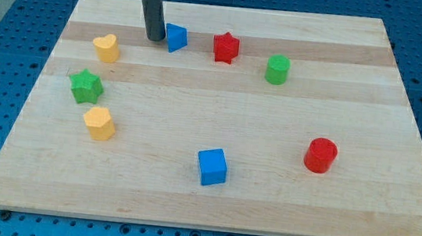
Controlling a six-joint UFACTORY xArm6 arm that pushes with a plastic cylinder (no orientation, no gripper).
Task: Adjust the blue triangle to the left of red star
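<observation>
The blue triangle (176, 37) lies near the view's top, left of centre. The red star (225, 47) lies to its right with a gap of bare wood between them. My tip (155, 38) stands at the blue triangle's left side, touching it or nearly so. The dark rod rises from there out of the view's top.
A yellow heart (107, 47), a green star (86, 86) and a yellow hexagon (100, 123) lie at the view's left. A green cylinder (277, 69) lies right of the red star. A blue cube (212, 167) and a red cylinder (320, 155) lie lower down. The wooden board (279, 219) rests on a blue pegboard.
</observation>
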